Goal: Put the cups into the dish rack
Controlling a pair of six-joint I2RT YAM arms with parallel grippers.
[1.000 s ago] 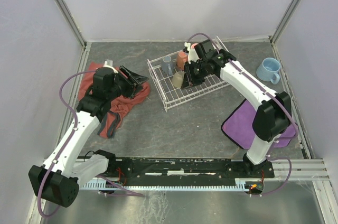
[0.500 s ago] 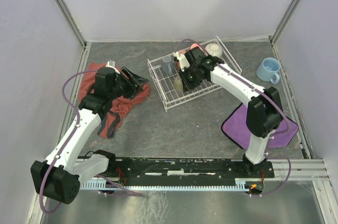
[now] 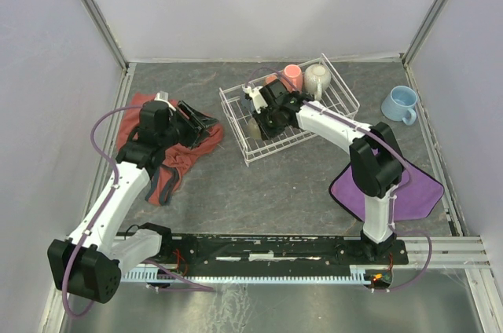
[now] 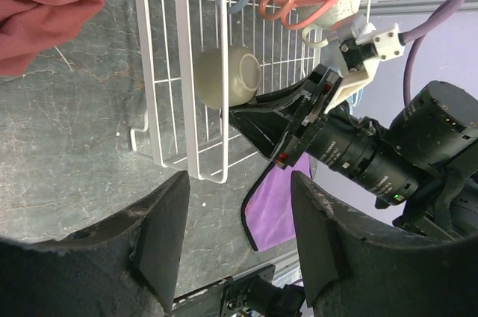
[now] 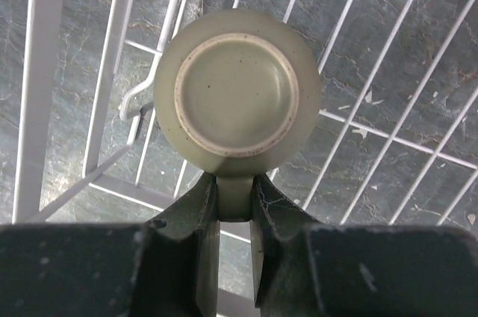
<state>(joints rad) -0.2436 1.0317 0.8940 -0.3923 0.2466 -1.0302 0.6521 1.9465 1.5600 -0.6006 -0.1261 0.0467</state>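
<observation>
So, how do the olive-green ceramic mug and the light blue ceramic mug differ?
The olive-green mug is in the white wire rack, held by the right gripper; the light blue mug stands free outside it. The green one shows its base; the blue one sits mouth up. Both have handles.

White left arm (image 3: 116, 188), white right arm (image 3: 332, 122), black joints (image 3: 376, 170), purple cables (image 4: 437, 16), dark fingers (image 4: 160, 235).

No writing, label, brand, number or sign is legible in any view.
</observation>
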